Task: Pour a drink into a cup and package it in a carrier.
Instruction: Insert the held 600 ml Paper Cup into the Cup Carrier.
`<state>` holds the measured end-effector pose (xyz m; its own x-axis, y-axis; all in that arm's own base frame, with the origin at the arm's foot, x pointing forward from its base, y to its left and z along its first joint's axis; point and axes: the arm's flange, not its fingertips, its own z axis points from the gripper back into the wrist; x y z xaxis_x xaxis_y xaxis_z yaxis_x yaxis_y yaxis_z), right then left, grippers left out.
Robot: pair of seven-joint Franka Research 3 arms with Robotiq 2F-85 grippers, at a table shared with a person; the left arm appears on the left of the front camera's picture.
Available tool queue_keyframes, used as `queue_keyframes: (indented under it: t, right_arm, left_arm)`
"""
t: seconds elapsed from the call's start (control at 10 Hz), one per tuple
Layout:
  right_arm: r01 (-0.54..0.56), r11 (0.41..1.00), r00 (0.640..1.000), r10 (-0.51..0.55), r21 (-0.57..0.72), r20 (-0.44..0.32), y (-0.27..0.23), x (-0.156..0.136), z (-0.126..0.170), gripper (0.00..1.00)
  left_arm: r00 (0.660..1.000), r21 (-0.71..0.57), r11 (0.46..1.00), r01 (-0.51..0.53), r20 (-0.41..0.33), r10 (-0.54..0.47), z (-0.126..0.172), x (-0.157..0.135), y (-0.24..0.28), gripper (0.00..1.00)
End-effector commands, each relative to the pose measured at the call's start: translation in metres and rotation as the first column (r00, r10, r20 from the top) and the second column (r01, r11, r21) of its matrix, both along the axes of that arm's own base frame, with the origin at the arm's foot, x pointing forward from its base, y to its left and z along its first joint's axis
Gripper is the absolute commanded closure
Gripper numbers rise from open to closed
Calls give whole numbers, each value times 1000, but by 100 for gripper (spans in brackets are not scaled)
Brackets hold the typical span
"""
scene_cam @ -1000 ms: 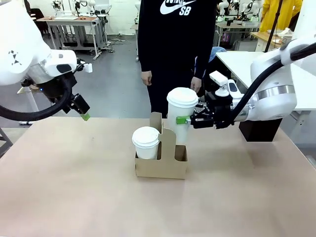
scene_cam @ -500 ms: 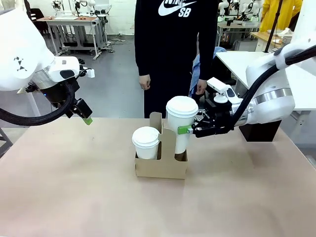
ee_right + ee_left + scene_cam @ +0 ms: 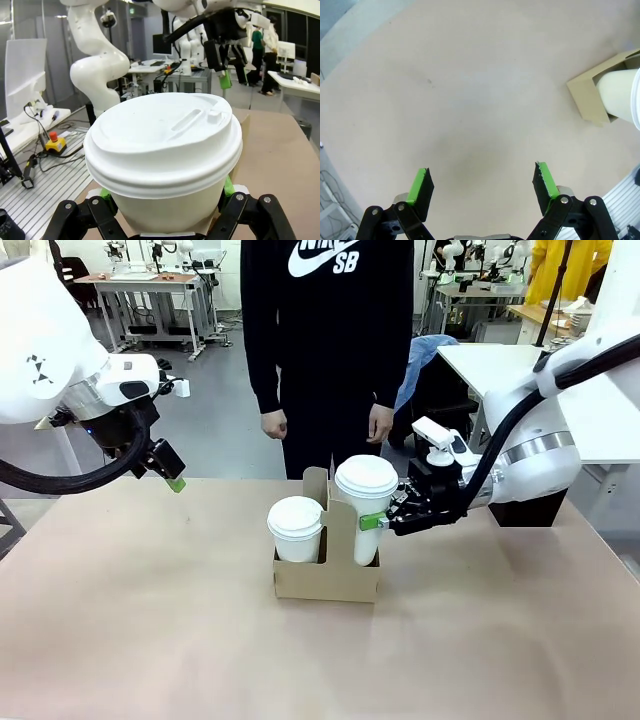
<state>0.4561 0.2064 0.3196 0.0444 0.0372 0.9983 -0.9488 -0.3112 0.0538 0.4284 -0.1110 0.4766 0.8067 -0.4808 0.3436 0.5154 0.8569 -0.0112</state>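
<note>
The cup [image 3: 365, 510], white and lidded, is held upright between the jaws of the right gripper [image 3: 378, 522], which are closed on its wall below the domed lid; in the right wrist view the cup [image 3: 162, 160] is seen close, with a green pad at each flank. The grip is taken from the cup's right side, the arm reaching in level over the bench [image 3: 150, 640].

The cup's lower part is seen inside the right-hand slot of the carrier [image 3: 326, 575], just right of the upright handle tab; whether its base rests on the carrier floor cannot be told, the cardboard wall hiding it. The long axis of the cup is vertical and appears in line with the slot; it is judged that any remaining travel would be straight down, and that release would call for the jaws to be opened and withdrawn sideways, away from the tab.

A second lidded cup [image 3: 296, 529] is seated in the left-hand slot, apart from the held cup and separated from it by the tab.

The left gripper [image 3: 168, 468] is held well clear to the left, above the bench edge; its jaws are spread wide and empty, as the left wrist view confirms [image 3: 482, 187]. The right arm is plainly the nearer.

A person [image 3: 325, 340] stands at the far side, hands hanging free.
</note>
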Motion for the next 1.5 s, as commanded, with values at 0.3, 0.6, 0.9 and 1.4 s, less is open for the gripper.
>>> queue_keyframes:
  t: [0.3, 0.6, 0.9, 1.4]
  right_arm:
    - [-87, 996, 996, 87, 13, 25, 4, 9, -30, 13]
    - [-85, 996, 996, 85, -8, 34, 5, 9, -46, 13]
    - [-59, 997, 997, 62, -50, 56, 1, 12, -56, 13]
    - [0, 996, 995, 9, -90, 103, -10, 13, -57, 0]
  left_arm:
    - [1000, 8, 1000, 2, 4, -2, 0, -1, 2, 0]
    - [1000, 8, 1000, 2, 4, -2, 0, -1, 2, 0]
    - [1000, 8, 1000, 2, 4, -2, 0, -1, 2, 0]
    - [1000, 8, 1000, 2, 4, -2, 0, -1, 2, 0]
